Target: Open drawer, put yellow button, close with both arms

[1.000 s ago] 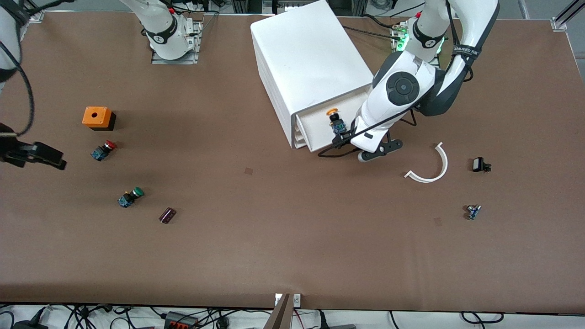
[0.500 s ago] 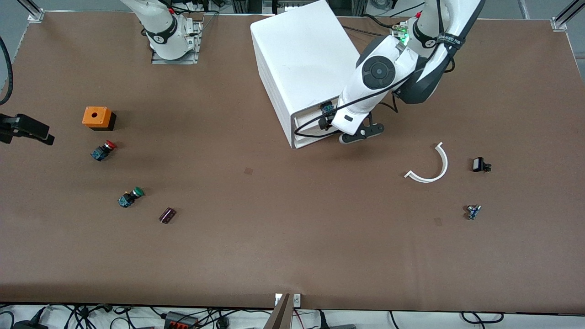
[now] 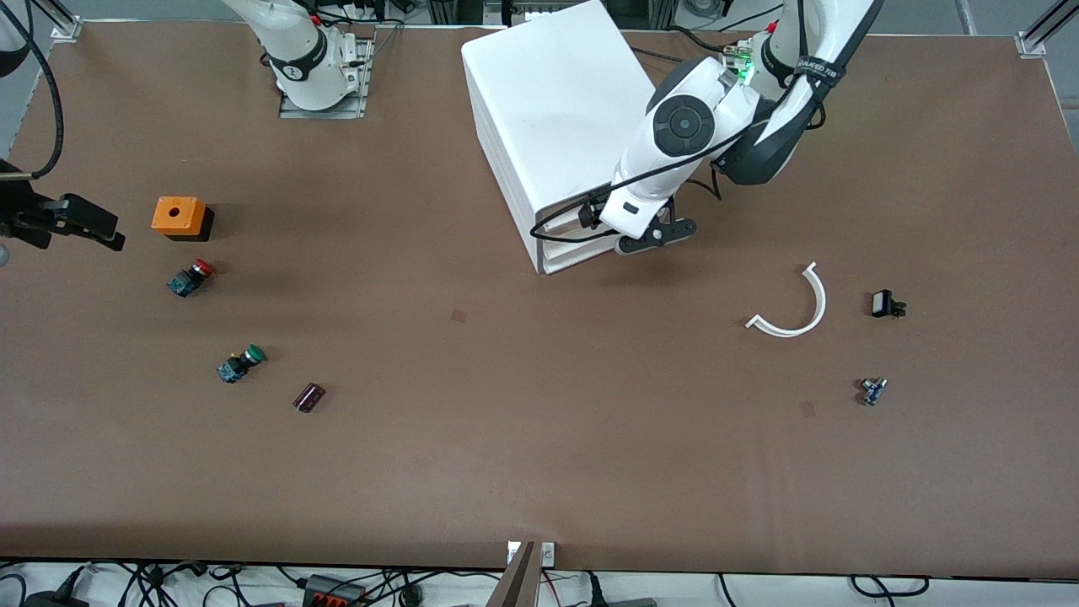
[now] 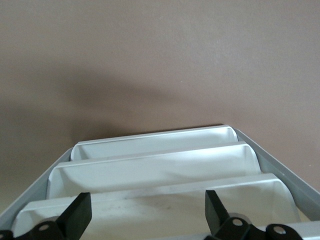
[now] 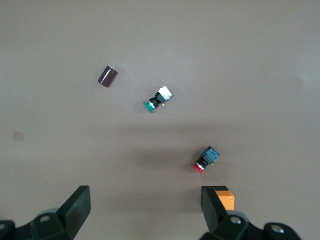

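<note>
Closing the drawer is the step: the left gripper, fingers spread and holding nothing, sits at the cabinet front against the top drawer, which looks nearly flush. The yellow button isn't visible, presumably inside. It should push straight and level; the right gripper, spread and empty, waits high beside the orange box.
</note>
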Robot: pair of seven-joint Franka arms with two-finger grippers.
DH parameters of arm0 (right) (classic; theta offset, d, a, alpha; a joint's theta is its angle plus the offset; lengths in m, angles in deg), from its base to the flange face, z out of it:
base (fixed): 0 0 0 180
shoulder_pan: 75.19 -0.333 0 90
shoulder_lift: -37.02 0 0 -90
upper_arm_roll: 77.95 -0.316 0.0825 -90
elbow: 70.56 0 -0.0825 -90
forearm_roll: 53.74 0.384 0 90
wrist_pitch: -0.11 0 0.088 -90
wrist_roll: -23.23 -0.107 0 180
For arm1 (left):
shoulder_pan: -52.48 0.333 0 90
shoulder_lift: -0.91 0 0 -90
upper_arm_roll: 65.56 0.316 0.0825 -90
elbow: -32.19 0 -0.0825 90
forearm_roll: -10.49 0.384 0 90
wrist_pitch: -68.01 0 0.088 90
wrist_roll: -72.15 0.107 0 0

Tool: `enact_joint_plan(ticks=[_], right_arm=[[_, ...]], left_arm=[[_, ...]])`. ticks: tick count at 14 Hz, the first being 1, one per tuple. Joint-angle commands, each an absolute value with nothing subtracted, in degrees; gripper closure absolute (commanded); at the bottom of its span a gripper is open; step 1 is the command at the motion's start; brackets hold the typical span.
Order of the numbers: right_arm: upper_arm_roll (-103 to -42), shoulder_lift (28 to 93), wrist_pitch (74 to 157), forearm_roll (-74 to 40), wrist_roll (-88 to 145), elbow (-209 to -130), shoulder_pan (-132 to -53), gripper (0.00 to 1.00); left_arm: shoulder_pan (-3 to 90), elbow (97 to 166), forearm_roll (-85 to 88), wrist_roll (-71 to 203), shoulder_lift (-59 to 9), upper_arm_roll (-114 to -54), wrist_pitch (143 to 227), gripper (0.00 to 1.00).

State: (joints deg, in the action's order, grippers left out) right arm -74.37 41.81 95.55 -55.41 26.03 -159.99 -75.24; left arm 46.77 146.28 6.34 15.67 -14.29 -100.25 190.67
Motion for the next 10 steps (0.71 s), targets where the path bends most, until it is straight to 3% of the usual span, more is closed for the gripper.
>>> enact_joint_plan(ticks=[1,8,10], right_arm=[[-75.0,40.1,96.2,-56.6,26.7,-161.3,-75.7,0.0],[-74.8,39.7,94.6,-56.0,25.9,-162.1,-75.6,0.0],[-74.8,39.7,94.4,-56.0,26.0,-162.1,-75.6,0.0]], left_arm=[[47.4,147.7,4.6,15.2,-12.3,-101.9,188.6,0.0],[51.9,145.0,5.7,25.1,-12.2,-101.2,187.4,0.0],[55.2,141.5,7.3,30.9,-12.6,-101.1,183.1,0.0]])
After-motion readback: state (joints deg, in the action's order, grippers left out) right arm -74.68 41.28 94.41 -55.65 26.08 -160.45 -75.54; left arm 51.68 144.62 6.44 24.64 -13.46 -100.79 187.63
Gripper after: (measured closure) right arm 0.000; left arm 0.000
